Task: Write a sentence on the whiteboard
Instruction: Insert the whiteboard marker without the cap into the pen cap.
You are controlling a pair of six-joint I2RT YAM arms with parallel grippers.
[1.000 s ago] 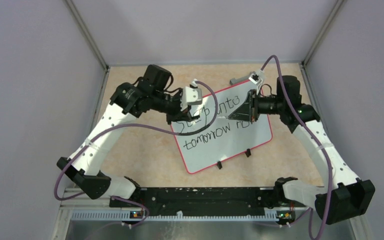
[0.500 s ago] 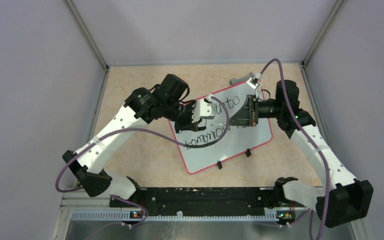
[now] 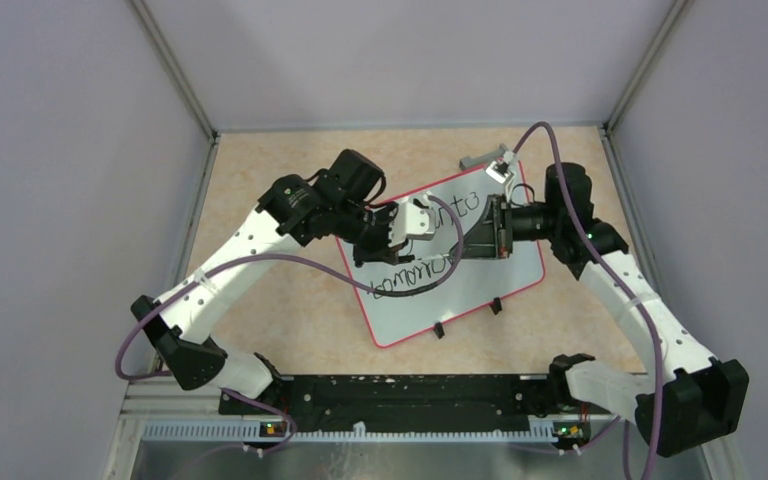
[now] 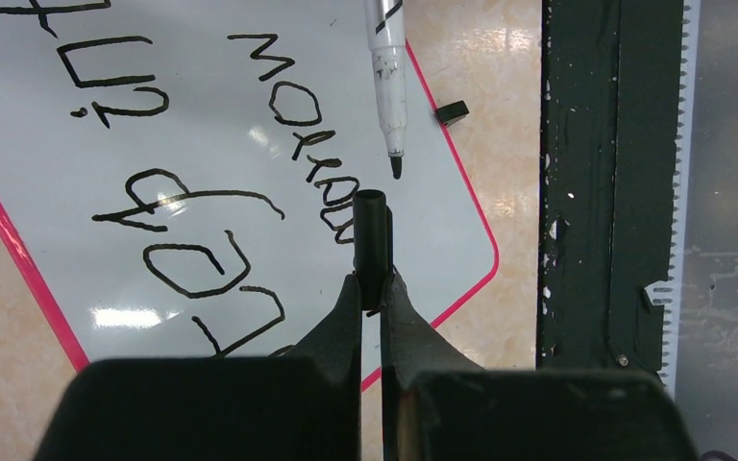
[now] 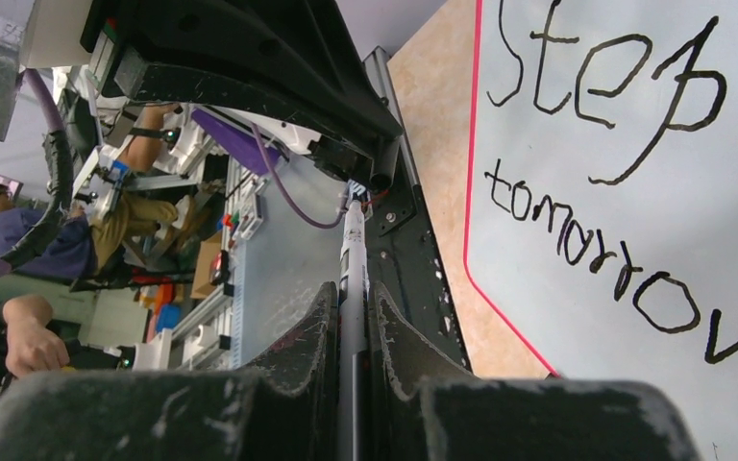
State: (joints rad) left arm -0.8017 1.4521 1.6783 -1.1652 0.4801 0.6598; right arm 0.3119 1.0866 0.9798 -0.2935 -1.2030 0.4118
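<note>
Left claw (image 4: 372,288) clamps the black cap (image 4: 371,223); right claw (image 5: 353,293) grips the marker (image 4: 385,86); tip sits slightly off-axis, so align it with the cap mouth before pressing.

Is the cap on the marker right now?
No: the left wrist view shows the marker's bare tip pointing at the open cap, with a gap between them, the cap pinched in the left gripper.

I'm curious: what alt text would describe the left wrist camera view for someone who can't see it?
The left gripper is shut on a black marker cap, its open end facing the tip of an uncapped marker just beyond. Beneath lies the whiteboard with the black handwritten sentence.
</note>
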